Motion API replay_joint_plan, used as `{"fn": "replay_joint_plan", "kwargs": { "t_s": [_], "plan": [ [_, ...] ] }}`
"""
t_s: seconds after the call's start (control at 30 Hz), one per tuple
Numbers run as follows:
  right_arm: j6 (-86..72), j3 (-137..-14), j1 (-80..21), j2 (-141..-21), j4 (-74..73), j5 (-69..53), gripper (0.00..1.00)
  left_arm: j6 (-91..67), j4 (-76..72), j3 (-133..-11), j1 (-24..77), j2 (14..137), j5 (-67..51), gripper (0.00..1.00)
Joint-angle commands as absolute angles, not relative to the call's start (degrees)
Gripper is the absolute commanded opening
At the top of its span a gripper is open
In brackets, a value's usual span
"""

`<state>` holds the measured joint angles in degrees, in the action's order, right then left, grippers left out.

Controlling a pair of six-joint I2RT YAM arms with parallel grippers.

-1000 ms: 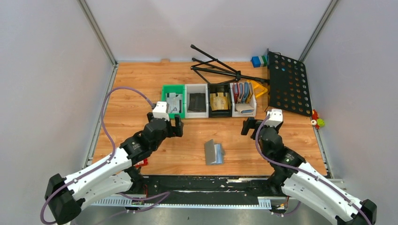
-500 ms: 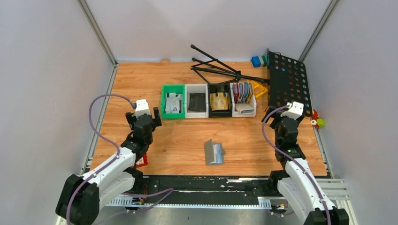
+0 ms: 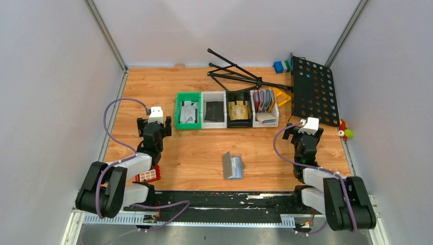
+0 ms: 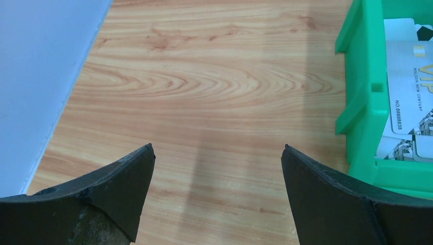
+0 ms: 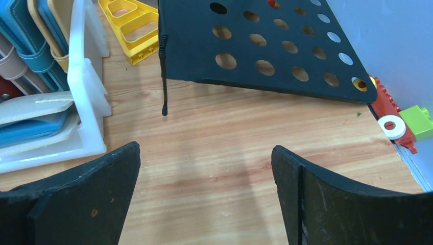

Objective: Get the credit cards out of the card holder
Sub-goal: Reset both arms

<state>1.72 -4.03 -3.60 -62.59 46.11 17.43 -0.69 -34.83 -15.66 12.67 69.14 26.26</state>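
Observation:
The card holder (image 3: 233, 166), grey-blue and folded half open, lies on the wooden table in front of the bins, between the two arms. Whether it holds any cards I cannot tell. Pale credit cards (image 3: 189, 112) lie in the green bin (image 3: 179, 109); the left wrist view shows these cards (image 4: 408, 97) inside the green bin (image 4: 357, 102). My left gripper (image 3: 153, 123) (image 4: 217, 148) is open over bare wood left of that bin, holding nothing. My right gripper (image 3: 302, 133) (image 5: 206, 145) is open and empty over bare wood, right of the white bin.
A row of bins stands mid-table: green, white (image 3: 214, 109), black (image 3: 239, 109), and a white one (image 5: 87, 102) with red and blue holders. A black perforated plate (image 5: 265, 46), a folded stand (image 3: 235, 74), a yellow piece (image 5: 127, 20) and toy bricks (image 5: 408, 117) lie at the back right.
Both arms have drawn back from the middle and folded up over their bases: the left gripper went left of the green bin, the right one out toward the perforated plate. The holder has not moved.

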Motion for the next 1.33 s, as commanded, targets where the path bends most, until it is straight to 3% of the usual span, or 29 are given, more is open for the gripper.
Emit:
{"fn": "replay_joint_plan", "kwargs": {
  "t_s": [0.0,0.13,0.2,0.27,0.37,0.47,1.3],
  "plan": [
    [2.6,-7.3,-2.3,-69.9,58.2,14.1,1.00,3.8,-48.0,-14.4,11.9,70.1,28.2,1.00],
    [3.8,-7.4,-2.3,-80.3,69.5,12.9,1.00,5.6,-74.0,-6.8,9.7,81.0,21.9,0.96],
    [5.1,-10.0,-2.5,-81.9,65.8,11.0,1.00,4.1,-60.3,-10.3,9.5,76.4,21.7,0.96],
    [4.8,-14.6,-2.5,-79.4,53.2,10.6,1.00,4.0,-64.1,-10.2,8.2,79.1,19.3,0.99],
    [5.3,-13.3,-2.8,-80.6,57.8,10.8,1.00,2.7,-57.1,-12.1,6.4,77.0,15.5,1.00],
    [5.1,-13.9,-2.8,-79.6,55.2,10.9,1.00,2.9,-63.0,-10.6,6.0,78.9,15.4,1.00],
    [5.2,-14.0,-2.9,-79.5,54.9,10.7,1.00,2.6,-61.3,-11.1,6.1,78.3,15.0,1.00]
  ]
}}
